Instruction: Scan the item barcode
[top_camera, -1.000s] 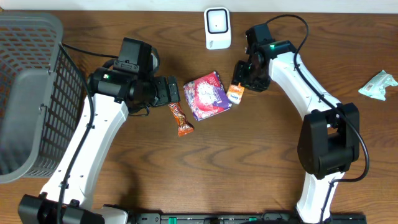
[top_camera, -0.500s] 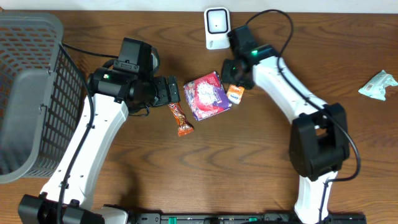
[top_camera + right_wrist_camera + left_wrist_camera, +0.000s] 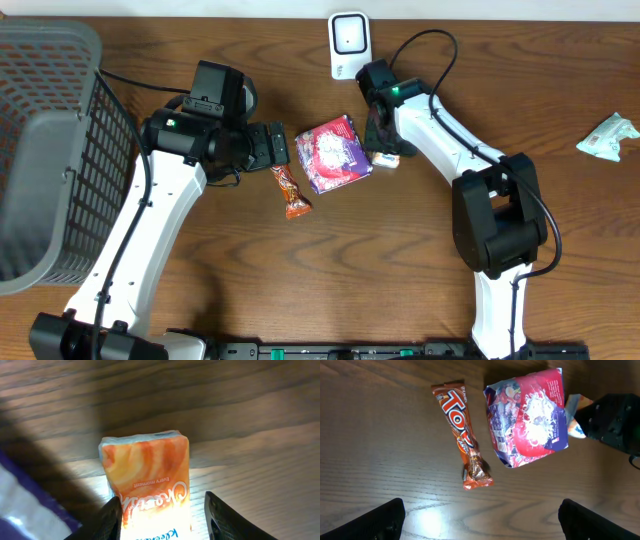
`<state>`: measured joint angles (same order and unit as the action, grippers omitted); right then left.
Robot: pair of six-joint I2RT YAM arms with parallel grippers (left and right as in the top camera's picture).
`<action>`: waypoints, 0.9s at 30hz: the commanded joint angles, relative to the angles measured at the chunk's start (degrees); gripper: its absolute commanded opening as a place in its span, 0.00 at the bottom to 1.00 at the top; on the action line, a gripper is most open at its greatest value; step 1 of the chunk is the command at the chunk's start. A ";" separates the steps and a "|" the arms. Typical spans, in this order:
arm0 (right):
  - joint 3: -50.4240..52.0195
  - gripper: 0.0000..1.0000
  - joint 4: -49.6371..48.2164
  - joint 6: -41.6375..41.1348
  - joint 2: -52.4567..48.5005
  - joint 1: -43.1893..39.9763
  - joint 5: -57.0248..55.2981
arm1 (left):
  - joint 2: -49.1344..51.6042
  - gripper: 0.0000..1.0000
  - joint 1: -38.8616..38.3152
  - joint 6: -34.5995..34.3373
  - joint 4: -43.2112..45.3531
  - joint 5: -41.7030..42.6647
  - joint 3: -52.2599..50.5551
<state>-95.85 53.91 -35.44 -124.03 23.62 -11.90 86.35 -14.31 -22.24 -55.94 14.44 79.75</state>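
Overhead: within the last second the right arm has come down over the small orange packet (image 3: 388, 158). The right pincer (image 3: 379, 138) now hangs directly over the packet and hides most of it. The packet itself has shifted slightly on the surface (image 3: 300, 280). It lies just beside the purple pouch (image 3: 333, 153), at the pouch's 3 o'clock, and at about 5 o'clock of the white scanner (image 3: 350, 45). I judge the reach finished and the pick-up the step in hand, with nothing presented to the scanner yet. The left pincer (image 3: 274, 146) has stayed where it was, at 12 o'clock of the chocolate bar (image 3: 291, 192).

Left wrist: the left pincer (image 3: 480, 522) is released, its tips wide apart at the lower corners with nothing between them. The bar lies toward 11 o'clock and the pouch toward 1 o'clock.

Right wrist: the packet (image 3: 147, 470) lies flat between the fingers (image 3: 107, 520) and runs out toward 12 o'clock. The right pincer (image 3: 162, 522) stands spread astride it, not yet clenched. Bare wood shows between the packet and the 3 o'clock finger. At the 9 o'clock finger it is too dark to tell whether they touch.
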 commanded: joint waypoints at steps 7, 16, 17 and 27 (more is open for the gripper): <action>0.57 0.49 4.39 -0.90 -0.07 -0.96 -6.67 | -0.63 0.98 0.26 0.57 -0.17 -0.63 0.20; 0.79 0.37 3.65 5.64 -0.07 -1.77 -3.08 | -0.63 0.98 0.26 0.57 -0.17 -0.63 0.20; 0.92 0.34 3.30 6.49 -0.07 -1.73 -2.40 | -0.63 0.98 0.26 0.57 -0.17 -0.63 0.20; 1.90 0.35 0.26 12.39 -0.07 -0.35 -0.70 | -0.63 0.98 0.26 0.57 -0.17 -0.63 0.20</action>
<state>-94.35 54.54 -25.10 -124.03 22.65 -13.04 86.35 -14.31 -22.24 -55.94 14.41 79.75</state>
